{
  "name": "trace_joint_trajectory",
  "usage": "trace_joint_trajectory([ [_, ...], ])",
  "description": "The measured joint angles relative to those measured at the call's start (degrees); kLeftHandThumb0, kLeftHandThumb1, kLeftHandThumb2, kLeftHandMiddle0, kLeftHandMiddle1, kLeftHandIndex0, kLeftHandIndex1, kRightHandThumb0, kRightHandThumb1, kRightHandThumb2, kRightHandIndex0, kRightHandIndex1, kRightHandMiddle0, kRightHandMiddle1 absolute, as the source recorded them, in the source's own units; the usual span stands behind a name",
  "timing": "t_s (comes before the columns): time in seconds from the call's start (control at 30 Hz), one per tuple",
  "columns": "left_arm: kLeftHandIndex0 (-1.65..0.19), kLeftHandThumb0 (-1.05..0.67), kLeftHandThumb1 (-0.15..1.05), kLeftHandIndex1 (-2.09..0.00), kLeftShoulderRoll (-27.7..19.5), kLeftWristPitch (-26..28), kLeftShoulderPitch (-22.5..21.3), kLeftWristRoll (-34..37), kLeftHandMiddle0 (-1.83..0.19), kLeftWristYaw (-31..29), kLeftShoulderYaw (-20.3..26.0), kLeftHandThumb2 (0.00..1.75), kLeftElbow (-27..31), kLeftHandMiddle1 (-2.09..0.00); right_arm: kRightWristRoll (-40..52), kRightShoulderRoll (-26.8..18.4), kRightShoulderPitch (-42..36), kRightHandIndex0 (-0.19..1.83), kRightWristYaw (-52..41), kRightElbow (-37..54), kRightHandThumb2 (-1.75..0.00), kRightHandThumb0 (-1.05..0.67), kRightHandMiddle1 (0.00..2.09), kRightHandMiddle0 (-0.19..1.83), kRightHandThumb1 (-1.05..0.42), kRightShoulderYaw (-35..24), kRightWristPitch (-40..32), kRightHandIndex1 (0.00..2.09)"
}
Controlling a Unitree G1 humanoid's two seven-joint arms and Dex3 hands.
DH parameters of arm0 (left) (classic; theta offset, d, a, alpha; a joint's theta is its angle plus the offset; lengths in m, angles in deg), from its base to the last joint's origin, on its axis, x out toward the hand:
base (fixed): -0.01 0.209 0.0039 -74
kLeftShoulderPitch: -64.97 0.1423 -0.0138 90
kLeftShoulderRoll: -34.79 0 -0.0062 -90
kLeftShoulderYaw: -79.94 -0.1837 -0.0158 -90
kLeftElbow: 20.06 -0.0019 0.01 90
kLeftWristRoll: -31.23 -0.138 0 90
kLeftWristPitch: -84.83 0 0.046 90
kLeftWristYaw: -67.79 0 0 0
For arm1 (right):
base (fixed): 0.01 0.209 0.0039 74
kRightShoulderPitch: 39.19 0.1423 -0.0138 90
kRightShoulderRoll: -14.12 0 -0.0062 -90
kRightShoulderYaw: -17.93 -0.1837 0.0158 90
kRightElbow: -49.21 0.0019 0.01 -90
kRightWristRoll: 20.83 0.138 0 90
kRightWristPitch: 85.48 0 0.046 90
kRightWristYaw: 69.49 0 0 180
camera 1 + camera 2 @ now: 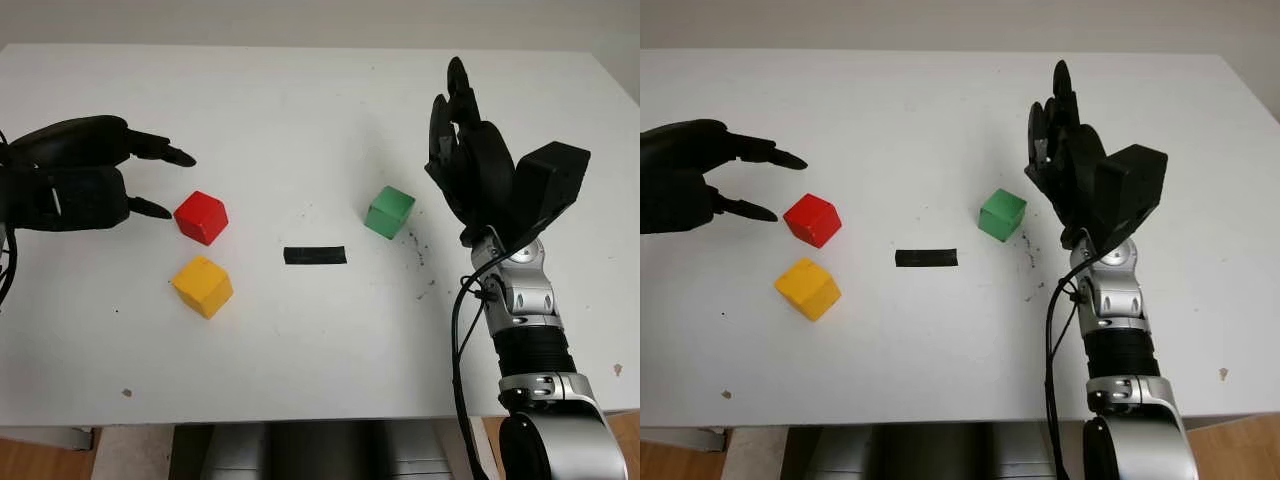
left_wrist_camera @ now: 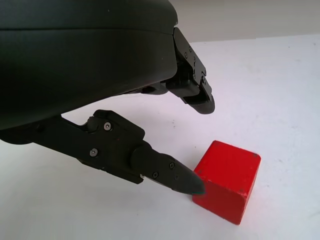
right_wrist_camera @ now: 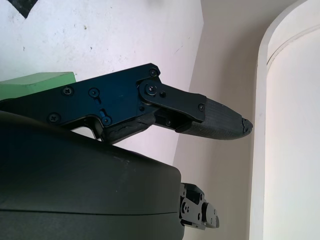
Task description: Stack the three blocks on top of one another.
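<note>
White table (image 1: 300,100), three blocks on it, none stacked. Red block (image 1: 201,217) sits left of centre; yellow block (image 1: 202,286) lies just in front of it, nearer the robot, a narrow gap between the two. Green block (image 1: 389,212) stands well apart to the right, with a short strip of black tape (image 1: 315,255) on the table between the green block and the red-yellow pair. Left hand (image 1: 75,175) is at the left edge, low over the table, its fingers (image 2: 170,172) released and pointing toward the red block; in the left wrist view one fingertip is at the block's near face, though contact cannot be confirmed, and another finger is above and apart from it. Nothing is grasped. Right hand (image 1: 1070,160) is raised just to the right of the green block, palm facing it, fingers extended upward and holding nothing; it does not touch the block. A few dark specks mark the table near the green block.
</note>
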Motion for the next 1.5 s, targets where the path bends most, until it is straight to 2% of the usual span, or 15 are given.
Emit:
trace_joint_trajectory([
  [0.57, -0.35, -0.52, 0.88, -0.1, 0.5, 0.0, -0.3, -3.2, -0.02, 2.4, -2.1, 0.05, 1.4, -0.03, -0.1, 0.0, -0.1, -0.19, -0.6, -0.1, -0.75, -0.66, 0.0, -0.19, -1.05, -0.2, 0.4, 0.0],
  [1.17, -0.36, -0.52, 0.86, -0.08, 0.7, -2.4, -0.3, -4.0, 0.01, 2.2, -4.4, 0.05, -0.1, -0.04, -0.2, 0.0, -0.9, -0.19, -0.4, 0.6, -0.75, -0.67, 0.0, -0.19, -1.05, -0.1, 0.4, 0.0],
  [1.5, -0.38, -0.59, 0.85, -0.08, 1.0, -3.1, -0.4, -4.3, 0.01, 1.5, -5.1, 0.05, -0.3, -0.05, -0.2, 0.1, -1.2, -0.19, -0.5, 1.1, -0.75, -0.66, 0.0, -0.19, -1.05, 0.0, 0.4, 0.0],
])
